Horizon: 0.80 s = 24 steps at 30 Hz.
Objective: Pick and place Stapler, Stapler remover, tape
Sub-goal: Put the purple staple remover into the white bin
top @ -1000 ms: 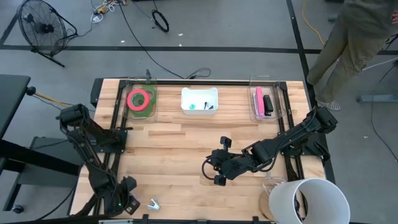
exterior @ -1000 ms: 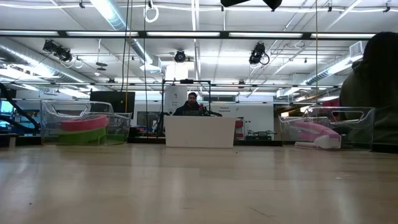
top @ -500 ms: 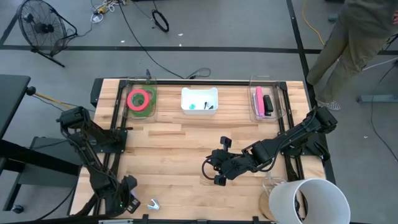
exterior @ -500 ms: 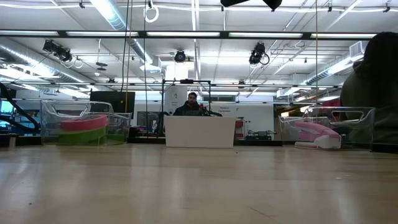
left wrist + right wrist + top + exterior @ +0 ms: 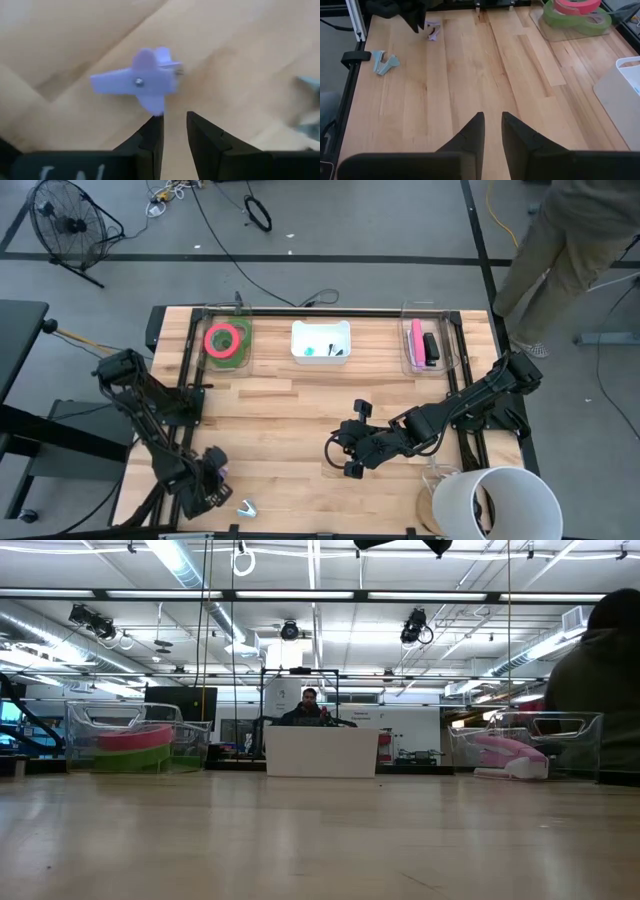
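My left gripper point(image 5: 172, 131), fingers nearly together, holds a lilac staple remover point(image 5: 142, 82), its long axis crosswise; its jaw end is too blurred to read.

The wooden tabletop point(image 5: 290, 410) carries three containers along its far edge: a clear tray point(image 5: 243, 352) toward the left corner, a white bin point(image 5: 320, 327) in the middle, another clear tray point(image 5: 446, 348) toward the right corner. Near the front left corner are a lilac staple remover point(image 5: 141, 83) and a pale blue staple remover point(image 5: 247, 507).
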Each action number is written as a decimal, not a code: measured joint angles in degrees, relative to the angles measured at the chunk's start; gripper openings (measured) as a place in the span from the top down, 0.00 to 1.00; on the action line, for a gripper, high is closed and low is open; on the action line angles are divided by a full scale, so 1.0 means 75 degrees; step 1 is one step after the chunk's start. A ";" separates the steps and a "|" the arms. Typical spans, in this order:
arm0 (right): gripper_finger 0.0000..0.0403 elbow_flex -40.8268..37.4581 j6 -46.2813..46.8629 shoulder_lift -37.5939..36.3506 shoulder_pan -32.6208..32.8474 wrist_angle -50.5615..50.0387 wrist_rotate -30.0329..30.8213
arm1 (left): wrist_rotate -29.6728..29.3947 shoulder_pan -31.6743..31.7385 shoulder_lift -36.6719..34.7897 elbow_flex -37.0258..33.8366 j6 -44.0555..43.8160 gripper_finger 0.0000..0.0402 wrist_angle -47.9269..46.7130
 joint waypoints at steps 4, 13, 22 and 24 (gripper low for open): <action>0.84 0.0000 -0.0031 0.0000 -0.0003 0.0001 0.0000 | -0.0046 0.0033 -0.0068 0.0032 0.0513 0.78 0.0290; 0.84 0.0000 -0.0028 0.0000 -0.0006 0.0075 0.0000 | -0.0112 0.0025 -0.0086 0.1377 0.2308 0.78 -0.1992; 0.84 0.0000 -0.0028 0.0000 -0.0006 0.0081 -0.0002 | -0.0054 -0.0222 -0.0062 0.1011 0.6076 0.78 -0.2412; 0.84 0.0000 -0.0031 0.0000 -0.0006 0.0080 -0.0001 | 0.0214 -0.0234 -0.0062 0.0854 0.6059 0.78 -0.2398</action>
